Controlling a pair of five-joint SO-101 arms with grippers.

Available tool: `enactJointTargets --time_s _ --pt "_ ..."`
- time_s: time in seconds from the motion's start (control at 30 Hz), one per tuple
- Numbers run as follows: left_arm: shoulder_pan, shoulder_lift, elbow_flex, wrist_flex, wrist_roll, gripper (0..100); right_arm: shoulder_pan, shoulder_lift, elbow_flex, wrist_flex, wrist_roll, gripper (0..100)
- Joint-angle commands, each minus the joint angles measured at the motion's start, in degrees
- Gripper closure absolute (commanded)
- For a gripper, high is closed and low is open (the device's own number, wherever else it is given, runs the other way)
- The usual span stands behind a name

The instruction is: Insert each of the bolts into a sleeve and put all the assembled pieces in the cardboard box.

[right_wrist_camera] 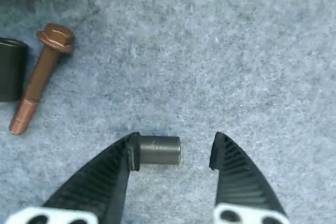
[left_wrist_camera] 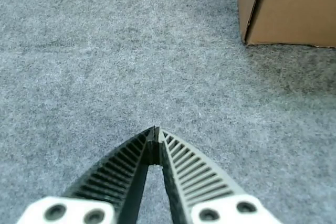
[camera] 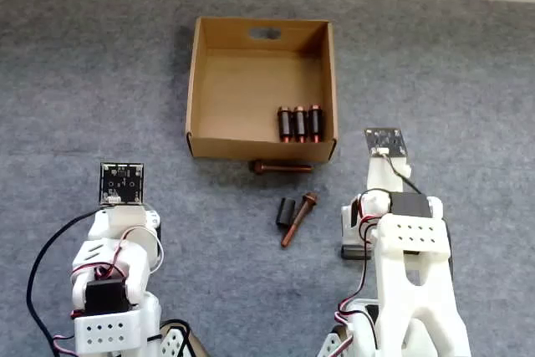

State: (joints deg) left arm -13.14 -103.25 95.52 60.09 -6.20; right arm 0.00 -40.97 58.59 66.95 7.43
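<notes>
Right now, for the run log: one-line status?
box: three assemblies; loose: two bolts, sleeve; right pincer: open around second sleeve; left pincer: shut

The left arm [camera: 113, 290] and the right arm [camera: 410, 277] are built from white printed shells with black servo blocks set between them. Flat white plates carry rows of small round holes. Thin red, black and white wires run along the joints. A thicker black cable [camera: 34, 277] loops off the left arm. The left wrist carries a black square circuit board [camera: 122, 182], and the right wrist a paler board [camera: 385, 141]. The left gripper [left_wrist_camera: 156, 129] and the right gripper [right_wrist_camera: 174, 145] have dark ribbed fingers [left_wrist_camera: 184, 166] tapering to points, on white bases with screw holes.
</notes>
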Motion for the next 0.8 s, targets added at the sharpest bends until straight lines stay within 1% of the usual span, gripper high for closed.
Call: enactJointTargets --time_s 0.0,0.23,0.27,0.3,0.37,0.47,0.53,0.6,0.63,0.7,0.77 --pt "-0.40 -0.40 -1.71 -0.97 -0.26 99 0.48 -1.10 -2.68 0.31 -0.44 78.9" --pt "-0.40 -0.40 -1.71 -1.14 -0.26 99 0.40 -1.10 -5.14 0.22 0.00 78.9" --pt "-0.40 -0.40 -1.71 -1.14 -0.26 99 0.40 -1.10 -5.85 0.22 1.14 78.9" --pt "-0.40 -0.40 -1.71 -1.14 -0.26 99 0.40 -1.10 -6.55 0.31 4.48 78.9" --pt "-0.40 -0.40 -1.71 -1.14 -0.26 99 0.40 -1.10 -7.87 2.15 15.82 78.9" --pt "-0.40 -0.40 -1.71 -1.14 -0.26 99 0.40 -1.10 -9.80 11.82 37.71 78.9" --pt "-0.40 -0.40 -1.80 -1.14 -0.26 99 0.40 -1.10 -10.86 19.47 48.62 78.9" --pt "-0.31 -0.40 -1.80 -1.14 -0.26 99 0.40 -1.10 -11.21 24.40 55.47 78.9" --pt "-0.31 -0.40 -1.80 -1.23 -0.26 99 0.40 -1.10 -10.86 24.92 57.85 78.9" --pt "-0.31 -0.40 -1.80 -1.05 -0.26 99 0.40 -0.48 -9.98 24.48 60.22 78.9" --pt "-0.31 -0.40 -1.80 -0.97 -0.26 99 0.40 -0.66 -7.69 20.97 61.71 78.9"
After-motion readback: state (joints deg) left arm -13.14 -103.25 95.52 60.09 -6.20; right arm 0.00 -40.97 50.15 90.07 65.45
